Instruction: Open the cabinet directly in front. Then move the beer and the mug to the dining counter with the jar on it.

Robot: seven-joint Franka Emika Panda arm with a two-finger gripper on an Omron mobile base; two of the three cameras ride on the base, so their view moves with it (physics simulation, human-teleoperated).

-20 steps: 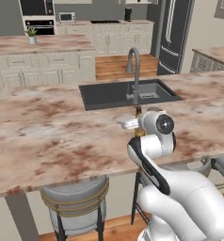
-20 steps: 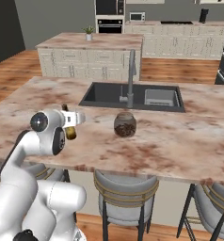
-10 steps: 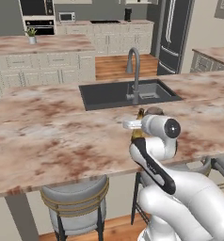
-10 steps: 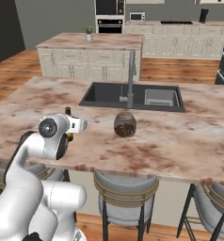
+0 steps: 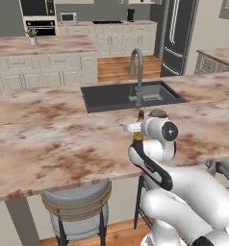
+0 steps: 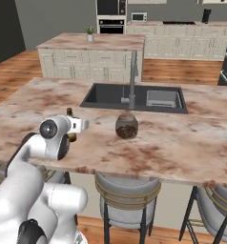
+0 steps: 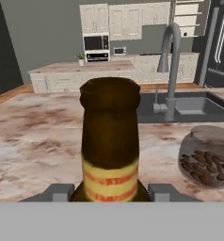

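No legible text — the beer [image 7: 110, 141] bears a yellowish neck label with red bands only, no readable lettering or numerals.

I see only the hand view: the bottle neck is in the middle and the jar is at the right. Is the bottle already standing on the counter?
Observer: I cannot tell. In the right base view the beer is upright, and its foot shows below the gripper, on or just above the dining counter.
Operator: Where on the counter is it?
Observer: On the robot's side of the sink, in the near half of the slab. It is to the left of the jar and apart from it.
Operator: Is anything below the near edge?
Observer: A round grey stool stands under the edge, left of the arm.
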